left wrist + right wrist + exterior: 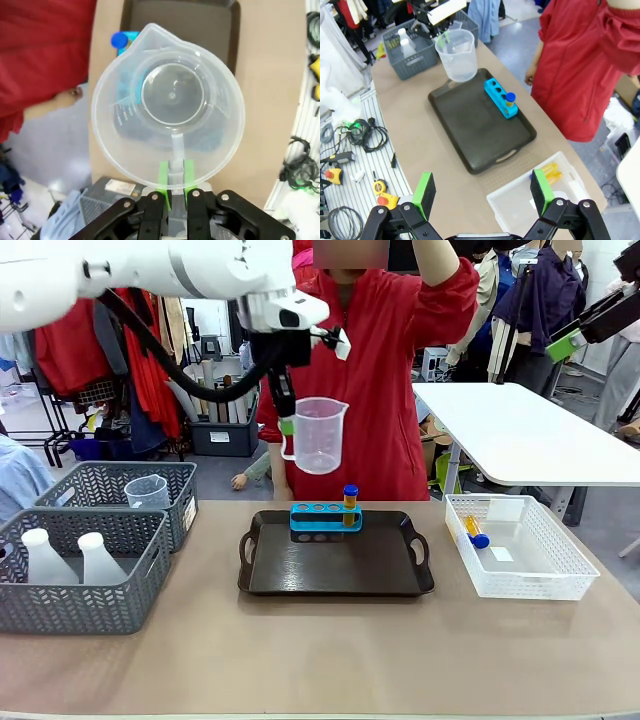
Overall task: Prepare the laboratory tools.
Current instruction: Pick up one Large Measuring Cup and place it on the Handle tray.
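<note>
My left gripper is shut on the handle of a clear measuring beaker, holding it upright in the air above the far edge of the black tray. In the left wrist view the green pads pinch the handle of the beaker. A blue rack on the tray holds one orange tube with a blue cap. Another orange tube lies in the white basket. Two whitish flasks stand in the near grey basket. My right gripper hangs open high over the table's right end.
A second clear beaker sits in the far grey basket. A person in red stands at the far side behind the tray. A white table stands at the back right. Cables and tools lie beside the table.
</note>
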Tool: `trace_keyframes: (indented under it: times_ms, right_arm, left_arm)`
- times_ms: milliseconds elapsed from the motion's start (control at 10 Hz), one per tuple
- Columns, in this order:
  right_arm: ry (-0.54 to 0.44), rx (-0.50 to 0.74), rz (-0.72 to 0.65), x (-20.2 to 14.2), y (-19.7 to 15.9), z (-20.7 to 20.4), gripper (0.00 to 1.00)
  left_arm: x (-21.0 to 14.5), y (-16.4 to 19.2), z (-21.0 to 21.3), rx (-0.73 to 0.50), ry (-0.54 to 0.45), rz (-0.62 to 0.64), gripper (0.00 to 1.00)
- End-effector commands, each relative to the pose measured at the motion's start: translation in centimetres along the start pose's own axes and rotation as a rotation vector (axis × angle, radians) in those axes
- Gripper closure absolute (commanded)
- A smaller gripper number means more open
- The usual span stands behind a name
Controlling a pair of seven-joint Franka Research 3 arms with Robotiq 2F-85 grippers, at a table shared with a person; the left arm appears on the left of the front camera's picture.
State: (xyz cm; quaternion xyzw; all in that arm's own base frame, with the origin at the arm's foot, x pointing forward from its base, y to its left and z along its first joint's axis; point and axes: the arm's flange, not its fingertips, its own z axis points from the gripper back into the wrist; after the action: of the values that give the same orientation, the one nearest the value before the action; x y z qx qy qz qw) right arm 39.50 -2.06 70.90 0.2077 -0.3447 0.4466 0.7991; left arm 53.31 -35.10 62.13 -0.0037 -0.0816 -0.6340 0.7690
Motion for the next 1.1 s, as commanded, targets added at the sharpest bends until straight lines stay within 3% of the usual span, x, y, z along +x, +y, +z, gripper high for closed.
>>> trace_keyframes:
  times_ms: [0,500,600,700,1000]
  right_arm:
    - [-0.01,0.007,0.006,0.1,0.1,0.1,0.0]
    - [-0.01,0.007,0.006,0.1,0.1,0.1,0.0]
    - [-0.01,0.007,0.006,0.1,0.1,0.1,0.0]
    - [-0.01,0.007,0.006,0.1,0.1,0.1,0.0]
    - [-0.01,0.007,0.006,0.1,0.1,0.1,0.0]
  left_arm:
    - [0.7,-0.4,-2.0,-0.063,-0.021,-0.063,1.0]
    - [1.6,-1.1,-7.4,-0.078,-0.034,-0.066,1.0]
    - [1.6,-0.6,-6.9,-0.063,-0.087,-0.058,1.0]
    - [2.1,-0.9,-7.3,-0.079,-0.007,-0.056,1.0]
    - [2.2,-0.8,-7.7,-0.071,-0.023,-0.052,1.0]
